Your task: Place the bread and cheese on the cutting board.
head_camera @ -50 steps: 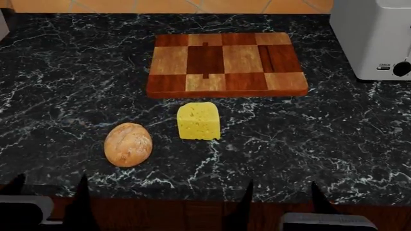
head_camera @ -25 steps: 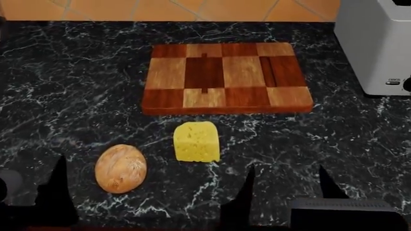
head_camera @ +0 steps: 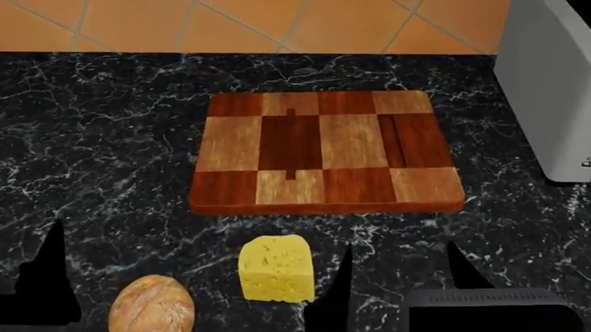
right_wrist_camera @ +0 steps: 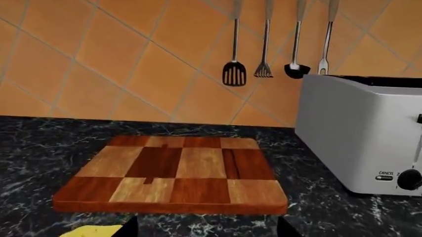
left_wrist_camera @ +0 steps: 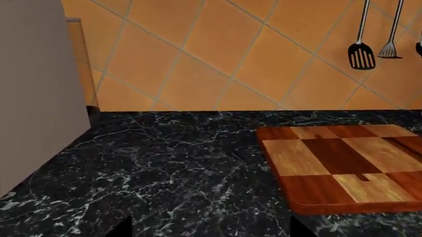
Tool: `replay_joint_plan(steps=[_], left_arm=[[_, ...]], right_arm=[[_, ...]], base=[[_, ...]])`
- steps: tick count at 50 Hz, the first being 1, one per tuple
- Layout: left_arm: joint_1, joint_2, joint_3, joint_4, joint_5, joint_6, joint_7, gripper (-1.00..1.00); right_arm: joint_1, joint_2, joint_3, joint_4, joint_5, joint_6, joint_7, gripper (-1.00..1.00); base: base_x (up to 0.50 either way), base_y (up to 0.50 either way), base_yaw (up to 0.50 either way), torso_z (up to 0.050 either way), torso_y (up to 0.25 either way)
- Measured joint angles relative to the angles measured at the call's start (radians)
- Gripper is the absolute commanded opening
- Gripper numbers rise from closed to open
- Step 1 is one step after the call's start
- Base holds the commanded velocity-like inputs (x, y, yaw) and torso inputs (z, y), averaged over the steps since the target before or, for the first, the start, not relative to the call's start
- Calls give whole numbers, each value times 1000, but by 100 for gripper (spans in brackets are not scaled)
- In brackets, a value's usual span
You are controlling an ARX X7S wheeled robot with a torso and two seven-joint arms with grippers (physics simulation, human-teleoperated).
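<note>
- Left wrist view: we see the cutting board (left_wrist_camera: 343, 170) empty on the black marble counter (left_wrist_camera: 171, 168), with an orange tiled wall (left_wrist_camera: 218, 54) behind and a grey appliance (left_wrist_camera: 33, 89) at the far left. Only two dark finger tips of the left gripper (left_wrist_camera: 209, 228) show at the near edge, well apart, nothing between them. Neither food is in this view — a risk, since we would be closing on the roll without a wrist picture of it.
- Head view: the bread (head_camera: 152, 306) lies at the near left, partly cut by the frame edge; the cheese (head_camera: 275, 268) sits just right of it, near the board's (head_camera: 323, 152) near edge but not touching. The right gripper's (head_camera: 397, 266) fingers stand apart, just right of the cheese. We judge a sideways approach could shove the wedge instead of straddling it; the round roll may well roll off if nudged.
- Right wrist view: the board (right_wrist_camera: 175, 175) is bare, a toaster (right_wrist_camera: 362, 128) at its right, utensils (right_wrist_camera: 264, 44) hanging above. A yellow sliver of cheese (right_wrist_camera: 92, 230) shows at the near edge — a wide swing risks clipping the toaster.
</note>
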Motion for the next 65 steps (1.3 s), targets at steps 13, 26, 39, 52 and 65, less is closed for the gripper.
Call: replay_joint_plan(steps=[13, 26, 39, 52, 65], left_arm=[[-27, -10, -50, 33, -63, -86, -10, 100], [-30, -16, -113, 48, -125, -133, -8, 100], [-9, -27, -132, 46, -159, -134, -6, 100], [11, -40, -127, 33, -169, -110, -9, 100], [29, -53, -120, 19, -172, -83, -13, 100]], right_arm=[[50, 0, 61, -55, 101, 139, -10, 100], [429, 147, 59, 233, 648, 462, 108, 100], [871, 341, -274, 626, 1343, 550, 379, 100], [1130, 393, -685, 749, 1105, 507, 41, 100], [1213, 358, -1005, 782, 799, 342, -302, 100]], base=[[94, 0, 0, 0, 0], [0, 0, 0, 0, 0], [0, 0, 0, 0, 0], [0, 0, 0, 0, 0], [0, 0, 0, 0, 0]])
